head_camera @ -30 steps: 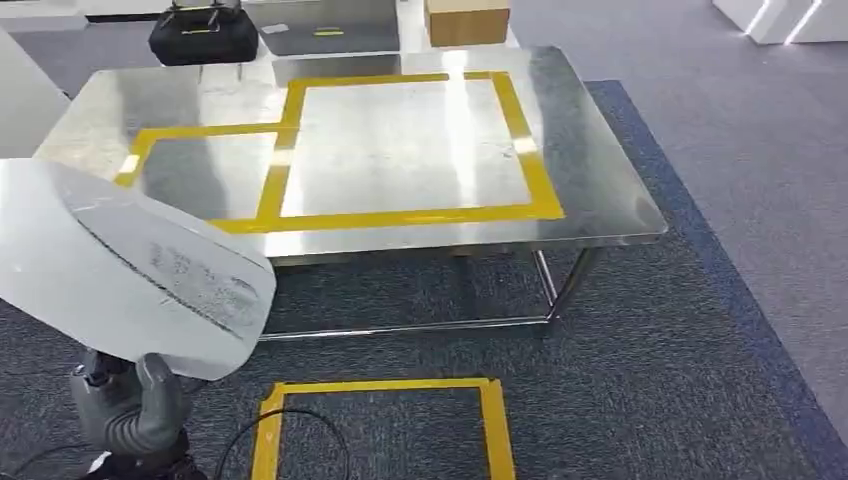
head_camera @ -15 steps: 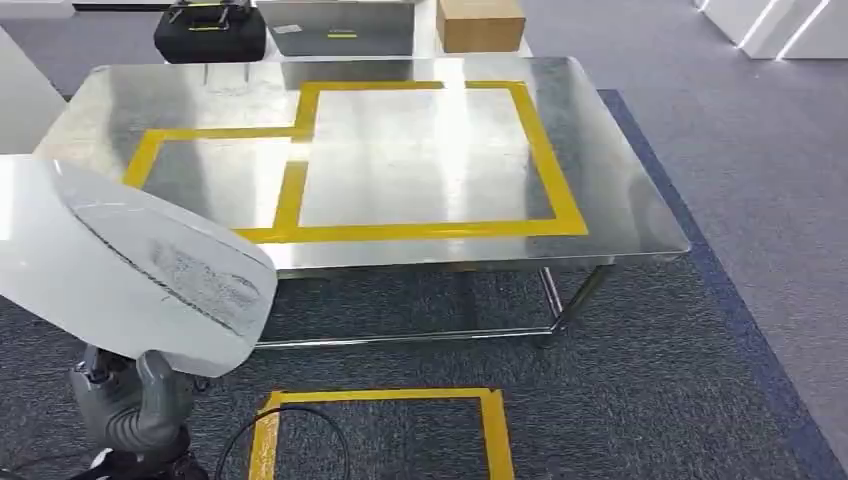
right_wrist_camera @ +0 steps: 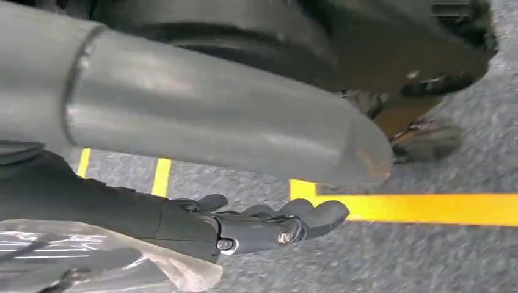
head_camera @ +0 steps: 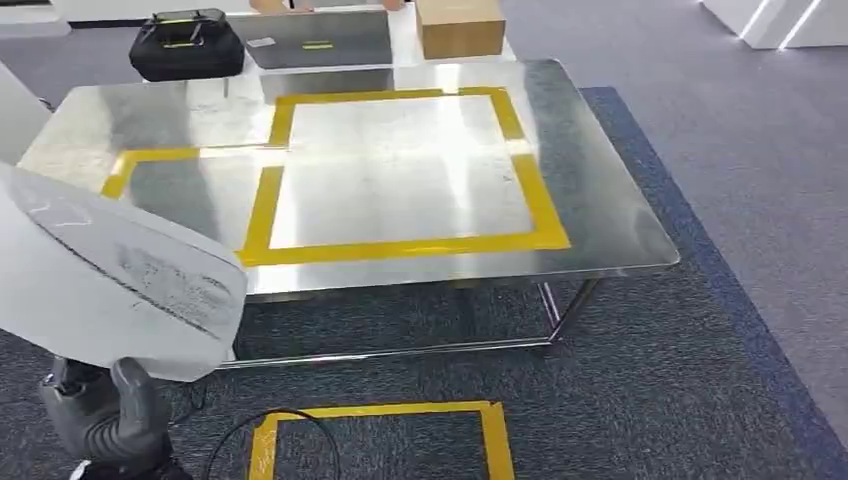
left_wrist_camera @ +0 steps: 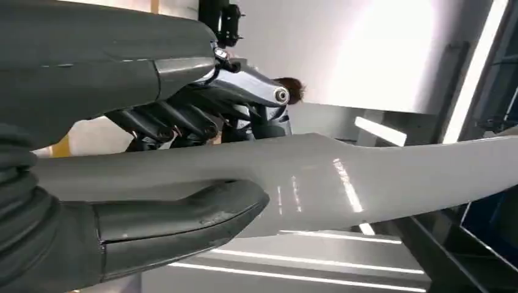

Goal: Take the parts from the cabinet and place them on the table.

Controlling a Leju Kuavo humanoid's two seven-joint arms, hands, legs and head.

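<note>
now the whole view has swung a little, so the steel table (head_camera: 610,215) with its yellow tape outline (head_camera: 545,205) sits ahead of the left hand (head_camera: 100,420), meaning the robot has moved, not the goods; that hand grips the white panel (head_camera: 110,275) from beneath, still short of the table, while the right hand (right_wrist_camera: 269,223) hangs loosely open, holding nothing.

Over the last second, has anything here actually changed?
Mostly the robot's own view swung, so the table only seems to slide. The left hand keeps its grip on the white panel, both now lower and further left in the head view. The right hand hangs over the carpet.
</note>
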